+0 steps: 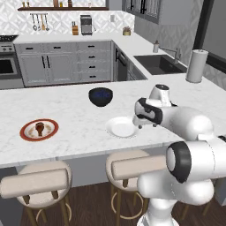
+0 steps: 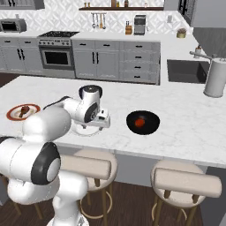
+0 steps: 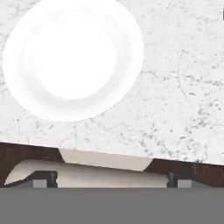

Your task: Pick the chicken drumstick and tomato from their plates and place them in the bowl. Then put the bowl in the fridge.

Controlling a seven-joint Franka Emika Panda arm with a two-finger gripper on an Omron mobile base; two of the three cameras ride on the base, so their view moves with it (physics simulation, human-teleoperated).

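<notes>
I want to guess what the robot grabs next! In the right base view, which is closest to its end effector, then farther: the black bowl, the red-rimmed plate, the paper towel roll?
From the end effector:
1. Black bowl, just to its right, tomato inside.
2. Red-rimmed plate, far left on the counter.
3. Paper towel roll, far right by the sink.

— Where does everything lie on the desk point(image 1: 79, 128)?
— The drumstick point(image 1: 39, 128) sits on its plate point(image 1: 26, 133), far to my left. The other plate point(image 1: 121, 127) lies before me, near the desk's front edge. The tomato point(image 2: 140, 122) rests in the bowl point(image 2: 150, 126), on my right.
— Behind?
— A second bowl point(image 1: 100, 96).
</notes>
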